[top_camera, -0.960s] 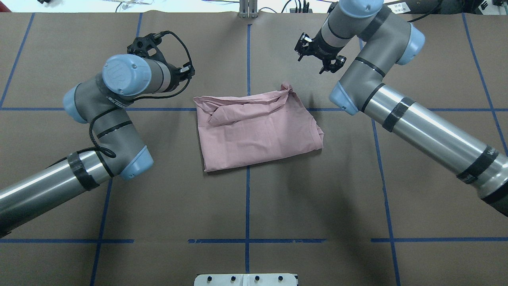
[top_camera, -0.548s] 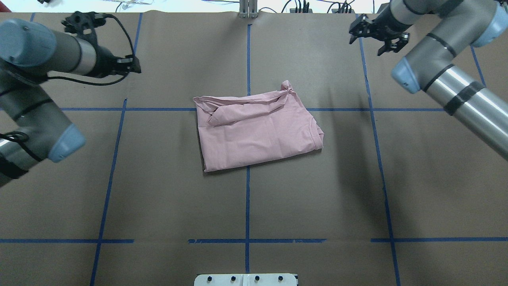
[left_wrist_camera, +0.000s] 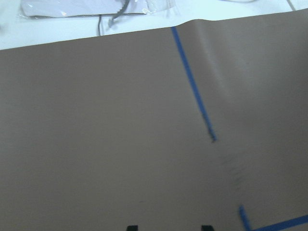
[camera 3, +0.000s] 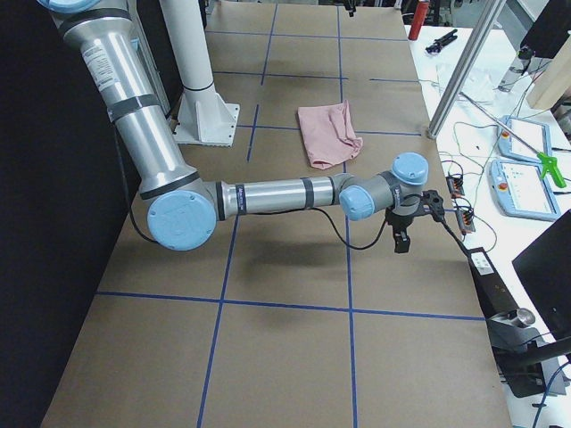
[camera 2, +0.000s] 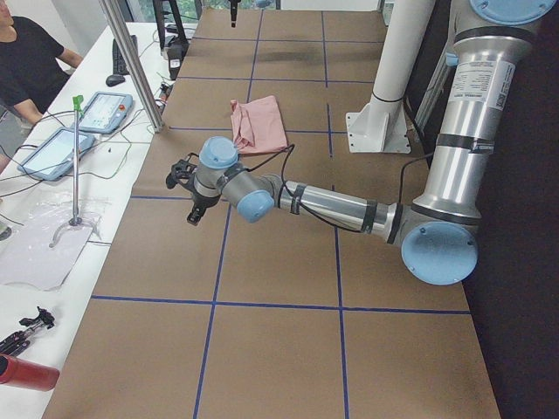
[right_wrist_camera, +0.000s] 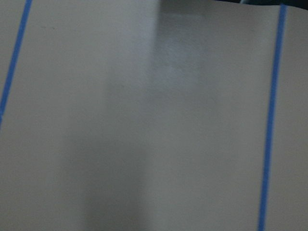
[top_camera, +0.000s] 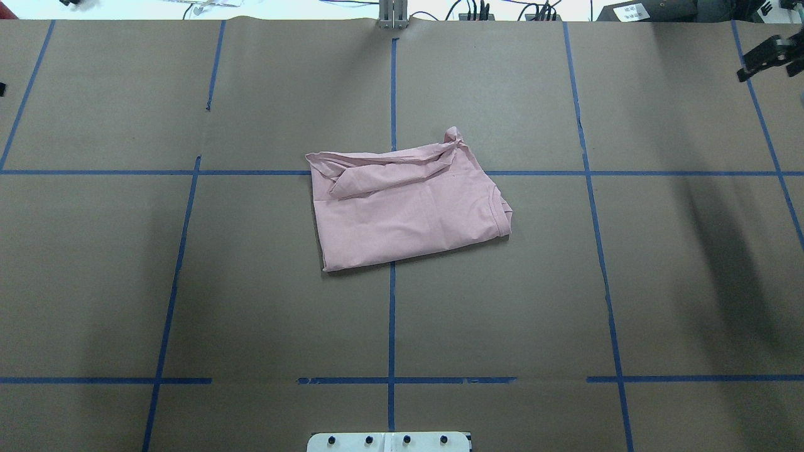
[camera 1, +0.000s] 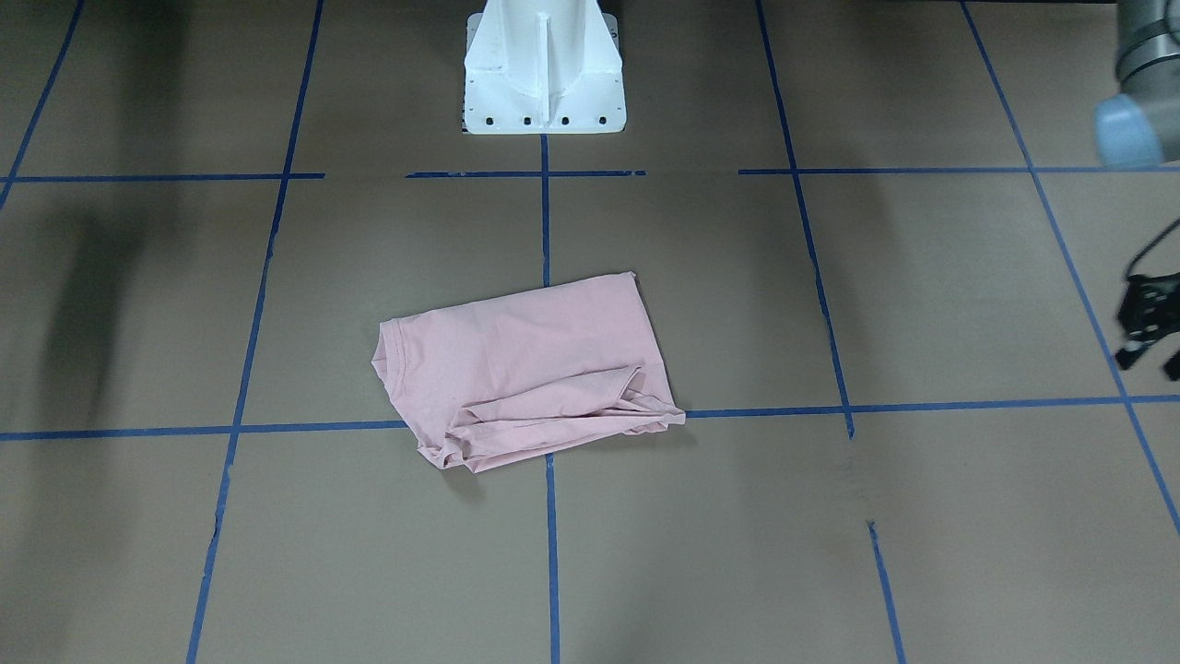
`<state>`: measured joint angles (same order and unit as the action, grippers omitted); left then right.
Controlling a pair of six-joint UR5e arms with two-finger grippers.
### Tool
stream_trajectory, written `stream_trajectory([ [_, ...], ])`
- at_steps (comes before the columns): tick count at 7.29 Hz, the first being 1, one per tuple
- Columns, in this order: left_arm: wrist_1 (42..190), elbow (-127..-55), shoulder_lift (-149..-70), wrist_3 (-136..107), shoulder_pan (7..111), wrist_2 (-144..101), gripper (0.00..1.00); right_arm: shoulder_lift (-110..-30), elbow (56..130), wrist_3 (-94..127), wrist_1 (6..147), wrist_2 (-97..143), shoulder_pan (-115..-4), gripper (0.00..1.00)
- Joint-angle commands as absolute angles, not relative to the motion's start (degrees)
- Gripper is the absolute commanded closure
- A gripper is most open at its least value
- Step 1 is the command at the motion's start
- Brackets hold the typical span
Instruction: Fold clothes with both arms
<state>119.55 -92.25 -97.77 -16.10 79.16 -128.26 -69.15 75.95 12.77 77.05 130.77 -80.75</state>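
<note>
The clothes, one pale pink T-shirt point(top_camera: 408, 210), lie folded into a rough rectangle at the table's middle, with a bunched fold along the far edge. The shirt also shows in the front view point(camera 1: 516, 369) and both side views point(camera 2: 259, 124) point(camera 3: 327, 132). Neither gripper touches it. My left gripper point(camera 1: 1146, 325) hangs far out at the table's left end point(camera 2: 192, 190); its two fingertips point(left_wrist_camera: 132, 227) stand apart over bare paper, open. My right gripper point(top_camera: 762, 58) is at the far right corner point(camera 3: 401, 234), its fingers apart and holding nothing.
Brown paper with blue tape lines point(top_camera: 392, 326) covers the table. The white pedestal base point(camera 1: 542, 69) stands at the near-robot edge. Tablets point(camera 2: 105, 112) and cables lie on the white bench past the far edge, where a person point(camera 2: 26, 65) sits.
Both arms have swung outward, away from the shirt, and nearly left the overhead view. The shirt has not moved.
</note>
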Motion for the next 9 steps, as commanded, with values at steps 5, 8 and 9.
stream_trajectory([
  [5,98.6,-102.6,-77.9,0.7,88.3,-135.3,0.00,-79.5,88.6,1.5,92.2,133.1,-85.3,0.00],
  [8,99.3,-102.0,-78.5,3.8,88.2,-137.3,0.00,-80.2,86.5,1.4,91.7,133.5,-84.6,0.00],
  [9,98.4,-102.6,-81.1,3.6,88.1,-137.3,0.00,-80.0,86.9,0.6,91.3,132.3,-84.2,0.00],
])
